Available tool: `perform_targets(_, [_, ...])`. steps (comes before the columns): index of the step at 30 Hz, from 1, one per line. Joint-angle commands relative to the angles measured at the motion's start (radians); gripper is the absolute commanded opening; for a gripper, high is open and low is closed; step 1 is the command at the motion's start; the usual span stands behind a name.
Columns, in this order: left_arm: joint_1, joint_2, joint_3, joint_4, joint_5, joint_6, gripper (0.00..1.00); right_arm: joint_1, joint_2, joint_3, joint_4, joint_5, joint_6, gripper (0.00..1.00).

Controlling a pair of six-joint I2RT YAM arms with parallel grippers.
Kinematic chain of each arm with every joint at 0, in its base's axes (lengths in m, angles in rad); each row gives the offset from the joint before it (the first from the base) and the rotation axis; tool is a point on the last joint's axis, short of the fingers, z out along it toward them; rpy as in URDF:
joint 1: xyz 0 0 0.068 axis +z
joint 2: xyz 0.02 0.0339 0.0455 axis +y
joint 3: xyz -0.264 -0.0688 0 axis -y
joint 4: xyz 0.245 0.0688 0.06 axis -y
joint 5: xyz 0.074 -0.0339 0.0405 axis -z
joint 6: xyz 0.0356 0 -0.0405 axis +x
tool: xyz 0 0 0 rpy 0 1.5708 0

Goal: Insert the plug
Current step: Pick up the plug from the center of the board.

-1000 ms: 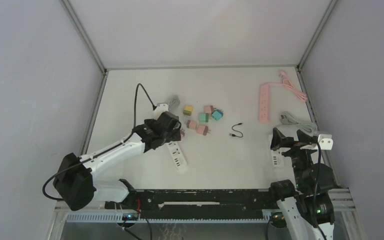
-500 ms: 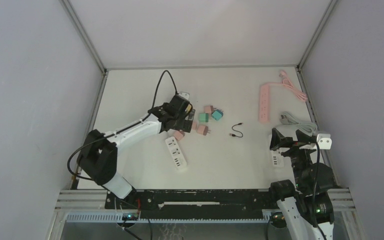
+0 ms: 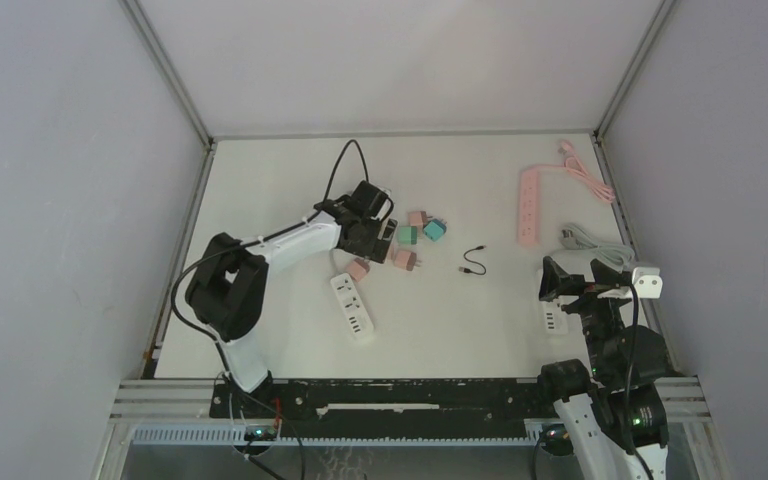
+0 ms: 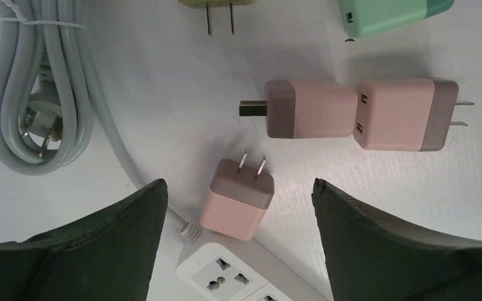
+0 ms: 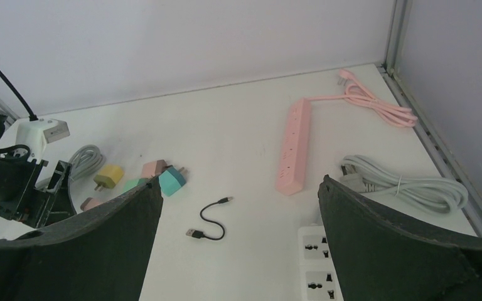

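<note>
A pink plug [image 4: 238,197] lies flat on the table with its two prongs pointing away from the white power strip [image 4: 226,276], whose end socket sits right behind it. My left gripper [image 4: 238,185] hangs open above this plug, one finger on each side, touching nothing. From above, the left gripper [image 3: 372,240] is just beyond the pink plug [image 3: 358,269] and the white strip [image 3: 353,307]. My right gripper [image 5: 240,182] stands open and empty at the near right [image 3: 560,280].
Three more pink plugs [image 4: 310,108] [image 4: 401,114], a yellow one [image 5: 108,175], a green one [image 3: 407,234] and a teal one [image 3: 434,229] lie nearby. A grey cable coil [image 4: 31,94], a short USB cable [image 3: 473,262], a pink power strip [image 3: 529,204] and a second white strip [image 5: 317,263] are there.
My left arm has swung away from me and to the right, from over the strip to the cluster of plugs. Its jaws have narrowed slightly. The right arm has not moved.
</note>
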Motion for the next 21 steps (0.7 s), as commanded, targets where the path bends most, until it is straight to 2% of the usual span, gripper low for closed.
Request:
perform_targets(1, [0.028,0.023,0.060,-0.019,0.041,0.034,0.88,0.007,-0.033,0.001,0.024,-0.012,-0.015,1.00])
perform_targets(21, [0.039,0.100,0.058,-0.046,0.079,0.027,0.78,0.007,0.070,0.009,0.013,0.000,-0.018,1.00])
